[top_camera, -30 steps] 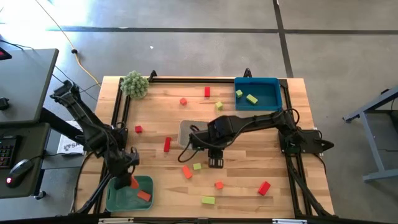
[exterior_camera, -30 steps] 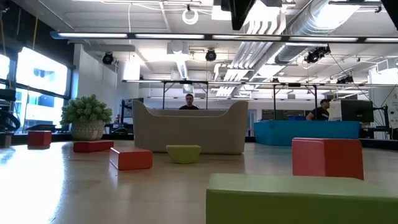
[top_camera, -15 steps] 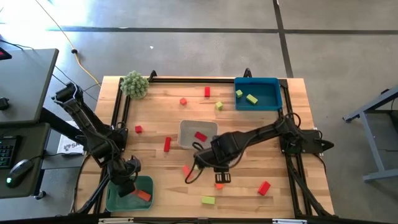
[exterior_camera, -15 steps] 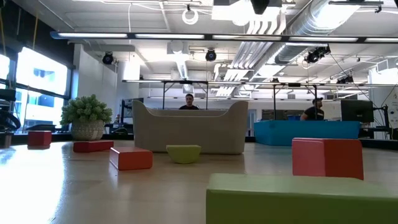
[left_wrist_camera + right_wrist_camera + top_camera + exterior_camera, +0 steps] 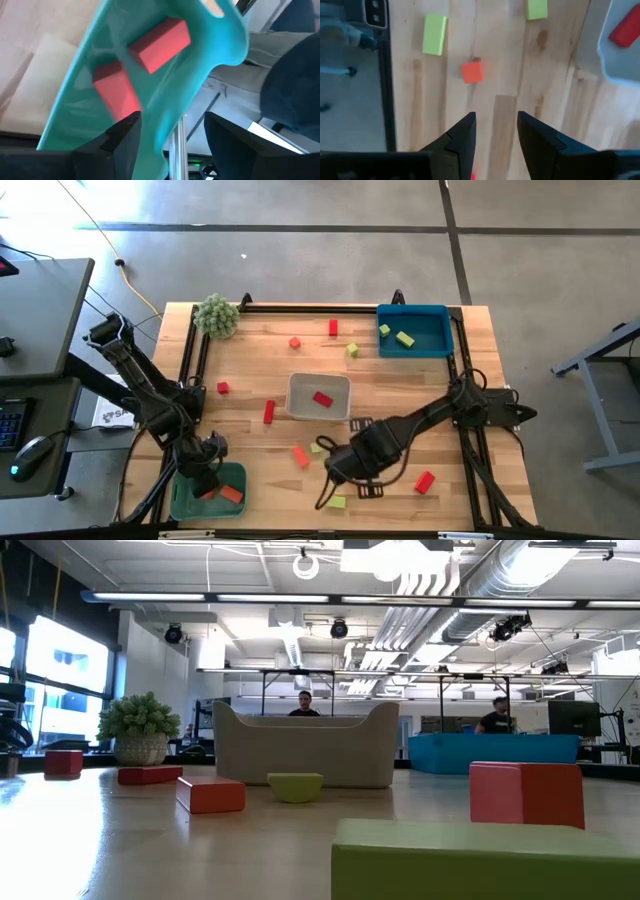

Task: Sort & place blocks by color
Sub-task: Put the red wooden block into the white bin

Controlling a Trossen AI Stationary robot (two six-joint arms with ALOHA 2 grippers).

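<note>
Bare wood (image 5: 400,390) right of grey tray (image 5: 300,402)

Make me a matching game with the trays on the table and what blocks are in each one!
Things:
1. blue tray
2. green tray
3. grey tray
4. fuzzy plant

What goes with it:
A. one red block inside
B. two yellow-green blocks inside
C. no tray at all, sits at a table corner
D. two orange-red blocks inside, left gripper over it

Pairs: 1-B, 2-D, 3-A, 4-C
</note>
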